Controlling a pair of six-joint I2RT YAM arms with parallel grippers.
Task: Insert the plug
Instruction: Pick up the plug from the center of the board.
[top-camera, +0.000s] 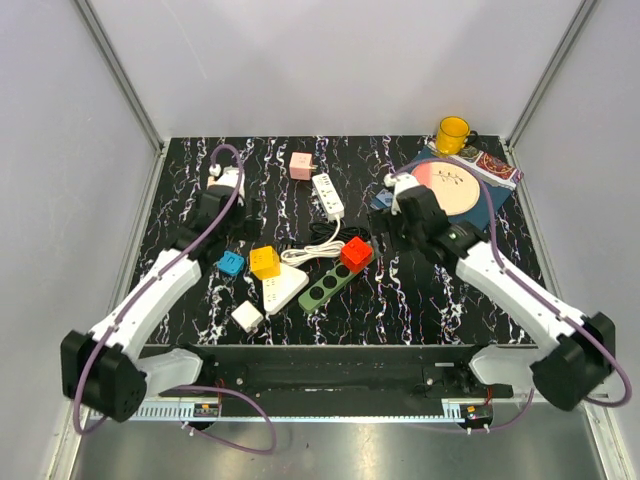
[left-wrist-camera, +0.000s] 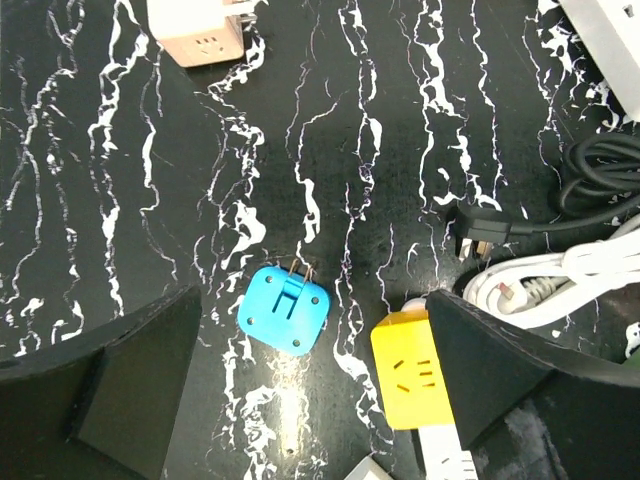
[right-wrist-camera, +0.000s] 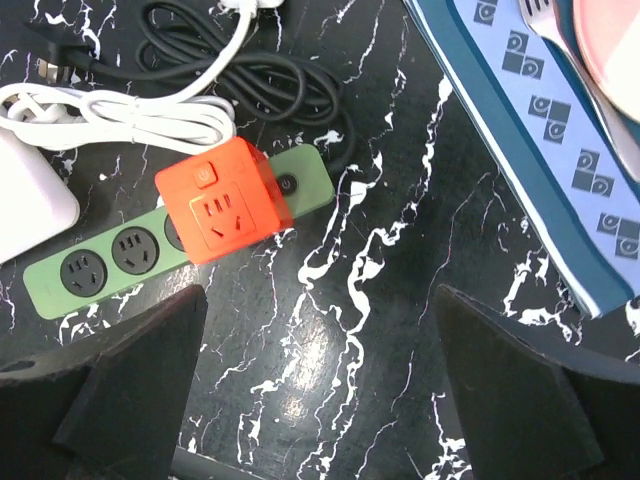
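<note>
Lab booth: plain panel walls (top-camera: 350, 60), aluminium frame (top-camera: 118, 70)

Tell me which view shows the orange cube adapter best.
Right wrist: the orange cube adapter sits mid-frame, socket face and button sharp, seated on the green power strip. Top external shows it only as a small block on the strip. Left wrist misses it.

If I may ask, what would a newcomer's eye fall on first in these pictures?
The bright cube adapters on the black marbled table: an orange-red cube sitting on the green power strip mid-table, a yellow cube on a white strip to its left, and a blue cube lying loose further left. A yellow mug stands at the far right corner.
</note>
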